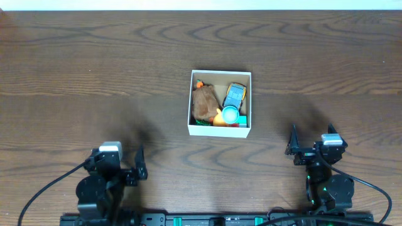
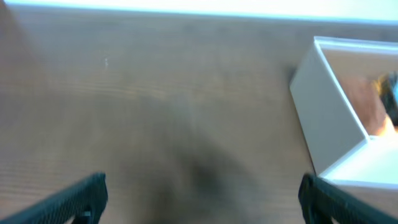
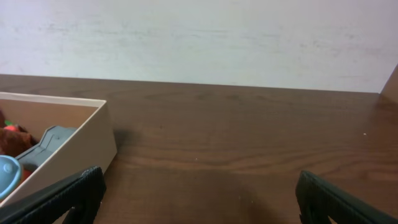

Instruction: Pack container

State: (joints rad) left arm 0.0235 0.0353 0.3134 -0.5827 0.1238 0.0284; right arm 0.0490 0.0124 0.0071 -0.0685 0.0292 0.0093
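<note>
Dark wooden tabletop (image 1: pixel 94 75) carries the small square white cardboard box (image 1: pixel 220 130) at its centre, with small colourful toys (image 1: pixel 217 103) already inside. Our left gripper (image 2: pixel 199 199) and right gripper (image 3: pixel 199 196) hover apart from it, jaws spread and empty. Packing looks finished, we judge, and next we need only park both arms.

- The container (image 1: pixel 218 130), at frame centre, is the only obstacle on the table (image 1: pixel 75 75).
- Open wood lies on all four sides of it.
- Toys (image 1: pixel 202 103) crowd its floor; a small gap shows at upper middle.
</note>
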